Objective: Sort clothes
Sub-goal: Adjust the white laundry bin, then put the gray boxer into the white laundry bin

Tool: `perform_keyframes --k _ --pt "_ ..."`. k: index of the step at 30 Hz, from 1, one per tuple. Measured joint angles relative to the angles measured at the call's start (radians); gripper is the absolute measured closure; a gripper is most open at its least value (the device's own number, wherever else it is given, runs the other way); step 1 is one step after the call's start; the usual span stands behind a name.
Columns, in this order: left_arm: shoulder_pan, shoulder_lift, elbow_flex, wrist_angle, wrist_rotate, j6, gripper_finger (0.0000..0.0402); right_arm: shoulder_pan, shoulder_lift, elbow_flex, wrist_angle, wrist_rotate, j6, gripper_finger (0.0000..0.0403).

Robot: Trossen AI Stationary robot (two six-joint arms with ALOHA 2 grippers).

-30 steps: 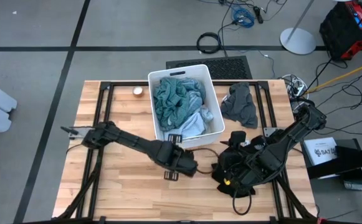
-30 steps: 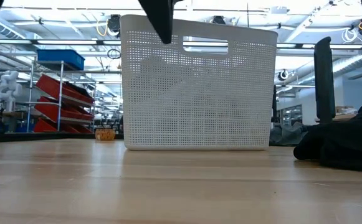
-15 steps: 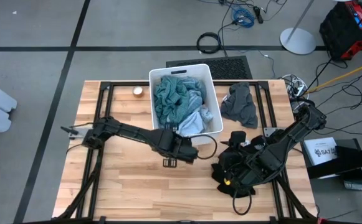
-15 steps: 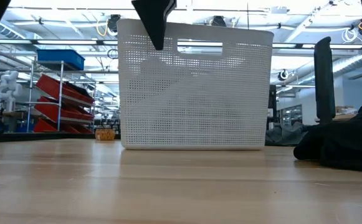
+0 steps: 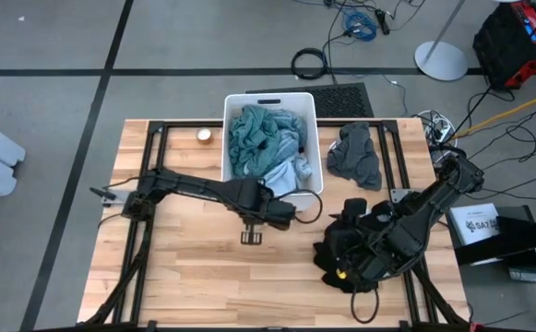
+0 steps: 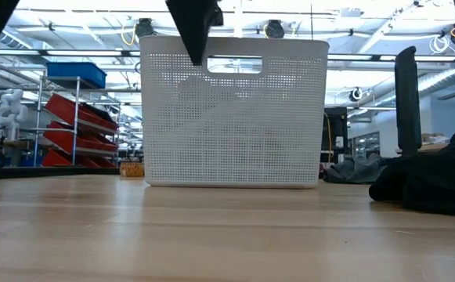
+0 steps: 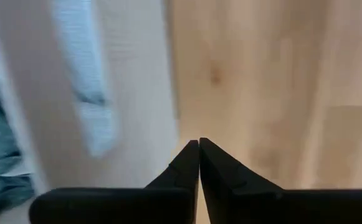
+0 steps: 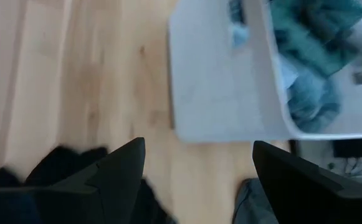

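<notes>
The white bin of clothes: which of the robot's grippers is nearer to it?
Left. The left gripper, fingers shut, is right at the white bin's near wall. The right gripper hangs open farther off, over the black clothes.

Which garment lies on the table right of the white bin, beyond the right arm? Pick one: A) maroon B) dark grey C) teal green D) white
B: the dark grey garment lies crumpled on the table beside the bin, which itself holds the teal green piece.

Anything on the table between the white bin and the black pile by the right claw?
No, bare wood separates the white bin from the black pile, seen in the high view.
</notes>
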State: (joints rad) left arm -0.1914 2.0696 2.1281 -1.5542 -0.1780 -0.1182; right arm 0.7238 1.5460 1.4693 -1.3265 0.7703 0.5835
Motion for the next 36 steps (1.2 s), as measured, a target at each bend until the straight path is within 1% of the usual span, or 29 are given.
perform_keyframes --k 2,5,9,11,13,15,17,19,22,23,24,26,27,30,33,36 --pt "-0.012 -0.025 0.000 0.008 0.027 -0.008 0.0372 -0.001 -0.006 0.000 -0.015 -0.057 0.004 0.0117" --pt "-0.039 -0.083 0.000 0.027 0.033 -0.059 0.0364 -0.003 -0.023 0.000 -0.022 -0.163 0.015 0.0117" --pt "-0.110 -0.170 0.000 0.125 0.031 -0.114 0.0362 0.006 -0.025 0.000 -0.021 -0.334 0.039 0.0117" --pt "-0.161 -0.209 0.000 0.188 0.012 -0.131 0.0362 0.017 -0.025 -0.001 -0.023 -0.390 0.062 0.0117" --pt "-0.217 -0.241 0.001 0.243 -0.042 -0.136 0.0362 0.029 -0.025 -0.012 -0.039 -0.418 0.094 0.0117" --pt "-0.277 -0.263 0.001 0.269 -0.121 -0.143 0.0362 0.046 -0.025 -0.027 -0.097 -0.437 0.153 0.0117" --pt "-0.341 -0.271 0.001 0.286 -0.209 -0.184 0.0361 0.066 -0.026 -0.050 -0.134 -0.440 0.230 0.0117" --pt "-0.405 -0.272 0.001 0.307 -0.267 -0.228 0.0361 0.090 -0.029 -0.079 -0.127 -0.460 0.292 0.0117" --pt "-0.500 -0.250 0.000 0.323 -0.353 -0.311 0.0361 0.122 -0.036 -0.125 -0.068 -0.482 0.344 0.0117" --pt "-0.531 -0.237 -0.001 0.322 -0.394 -0.342 0.0361 0.128 -0.036 -0.140 -0.054 -0.472 0.357 0.0117" --pt "-0.556 -0.222 -0.002 0.319 -0.437 -0.372 0.0361 0.131 -0.036 -0.154 -0.051 -0.440 0.377 0.0117" --pt "-0.605 -0.182 -0.002 0.318 -0.526 -0.420 0.0361 0.122 -0.036 -0.186 -0.056 -0.350 0.425 0.0117" --pt "-0.624 -0.159 -0.002 0.318 -0.566 -0.436 0.0361 0.111 -0.041 -0.208 -0.064 -0.329 0.437 0.0117" --pt "-0.661 -0.087 -0.002 0.319 -0.652 -0.452 0.0361 0.056 -0.098 -0.300 -0.098 -0.327 0.437 0.0117" --pt "-0.667 -0.018 -0.004 0.333 -0.669 -0.452 0.0361 -0.035 -0.224 -0.419 -0.095 -0.348 0.414 0.0117" --pt "-0.637 0.028 -0.004 0.398 -0.651 -0.451 0.0361 -0.165 -0.392 -0.531 -0.067 -0.377 0.402 0.0117"
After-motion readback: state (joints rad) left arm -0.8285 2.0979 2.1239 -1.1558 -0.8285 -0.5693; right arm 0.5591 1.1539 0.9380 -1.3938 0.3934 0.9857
